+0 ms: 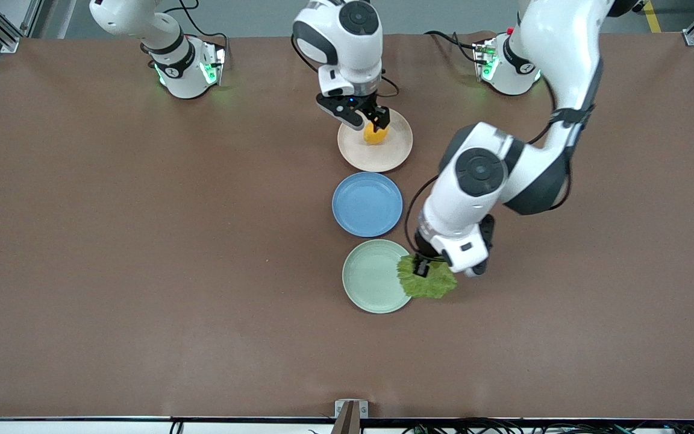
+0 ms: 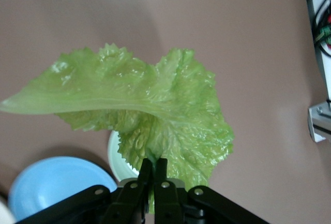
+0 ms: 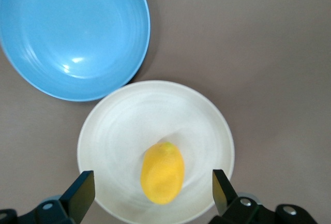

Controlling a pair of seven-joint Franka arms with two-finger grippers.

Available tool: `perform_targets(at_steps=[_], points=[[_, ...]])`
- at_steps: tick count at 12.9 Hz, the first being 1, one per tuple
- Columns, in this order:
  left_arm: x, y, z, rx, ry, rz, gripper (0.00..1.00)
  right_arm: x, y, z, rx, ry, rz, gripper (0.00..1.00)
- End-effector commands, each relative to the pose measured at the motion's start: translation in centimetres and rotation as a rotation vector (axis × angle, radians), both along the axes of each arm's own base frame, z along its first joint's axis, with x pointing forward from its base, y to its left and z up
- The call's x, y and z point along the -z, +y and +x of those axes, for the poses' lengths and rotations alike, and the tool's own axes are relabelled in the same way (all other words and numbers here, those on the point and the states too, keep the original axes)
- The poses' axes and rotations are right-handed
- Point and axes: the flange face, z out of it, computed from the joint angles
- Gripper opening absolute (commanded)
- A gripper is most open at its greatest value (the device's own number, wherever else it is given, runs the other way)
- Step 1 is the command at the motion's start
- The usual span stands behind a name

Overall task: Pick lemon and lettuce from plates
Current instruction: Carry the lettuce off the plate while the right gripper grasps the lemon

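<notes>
- While the left end effector [image 2: 153, 175] pinches the lettuce [image 2: 155, 115] by its ruffled edge with fingers nearly together, the leaf hangs in the air over the rim of the mint green plate [image 1: 371, 276] on the side toward the left arm's end of the tabletop [image 1: 142, 241].
- Seen from the front, the lettuce [image 1: 426, 280] overlaps that plate's edge and the bare tabletop beside it; the plate itself holds nothing else.
- Spread wide, the right end effector [image 3: 153, 190] hovers over the beige-pink plate [image 3: 129, 115], one finger on each side of the lemon [image 3: 163, 172] and neither touching it.
- That lemon [image 1: 375, 134] lies on the beige-pink plate [image 1: 383, 154], the plate farthest from the front camera.
- Between the two plates sits an empty blue plate [image 1: 367, 204], which plays no part here.
- My reading of the step: the lettuce pick looks done, while the lemon pick is at the approach stage.
- Next, the right arm likely needs to descend until its fingers straddle the lemon's middle, close, then lift; the rounded fruit could roll or slip if gripped off-centre.
</notes>
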Motion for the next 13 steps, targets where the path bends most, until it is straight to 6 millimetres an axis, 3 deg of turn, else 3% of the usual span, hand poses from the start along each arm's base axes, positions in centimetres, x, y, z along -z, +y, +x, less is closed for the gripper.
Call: perform_targets(at_steps=[1,4,7,11,13], points=[[0.6,6.0,-2.3,0.06,0.075,-0.011,0.0,3.2,1.3,-1.2,0.016,-0.022,-0.009,1.0],[2.8,12.1,-4.7,0.139,0.125,0.0,0.0,5.5,2.8,-3.8,0.021,-0.032,-0.005,1.0],[5.8,16.3,-7.6,0.208,0.095,0.007,0.0,7.7,3.5,-5.2,0.041,-0.054,-0.019,1.0],[11.1,19.0,-11.1,0.262,0.06,0.015,0.01,10.5,3.7,-5.1,0.045,-0.095,-0.009,0.99],[13.1,20.3,-12.2,0.288,0.055,0.018,0.01,10.9,3.8,-5.1,0.045,-0.097,-0.008,0.94]])
